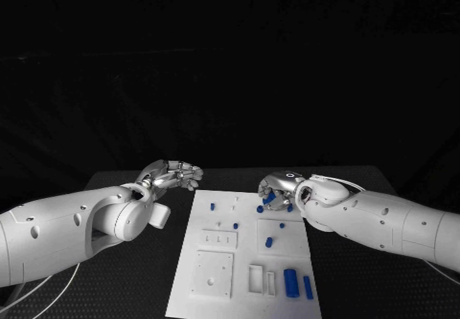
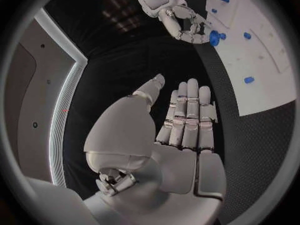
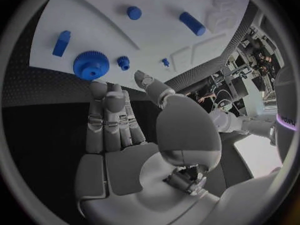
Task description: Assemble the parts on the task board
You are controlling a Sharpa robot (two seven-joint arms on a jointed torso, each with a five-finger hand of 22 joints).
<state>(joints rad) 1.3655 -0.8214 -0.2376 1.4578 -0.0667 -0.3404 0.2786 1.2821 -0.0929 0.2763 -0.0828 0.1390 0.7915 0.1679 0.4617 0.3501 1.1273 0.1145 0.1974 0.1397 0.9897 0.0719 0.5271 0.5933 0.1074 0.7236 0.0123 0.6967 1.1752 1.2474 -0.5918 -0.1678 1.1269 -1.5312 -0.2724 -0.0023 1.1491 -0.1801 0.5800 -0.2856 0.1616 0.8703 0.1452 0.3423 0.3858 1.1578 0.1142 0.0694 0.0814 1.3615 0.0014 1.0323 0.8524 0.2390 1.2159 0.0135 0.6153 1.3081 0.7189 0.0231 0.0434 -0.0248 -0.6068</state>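
The white task board lies in the middle of the black table. On its right half are a blue cylinder, a blue bar, a short blue peg and a small blue piece. My right hand is down at the board's far right corner, fingers straight and holding nothing. Just beyond its fingertips a blue gear and a smaller gear sit on the board. My left hand is off the board's far left corner, flat and holding nothing.
Raised white blocks and slotted frames occupy the board's near left half. Bare black table runs along both sides of the board, with its far edge just behind the hands.
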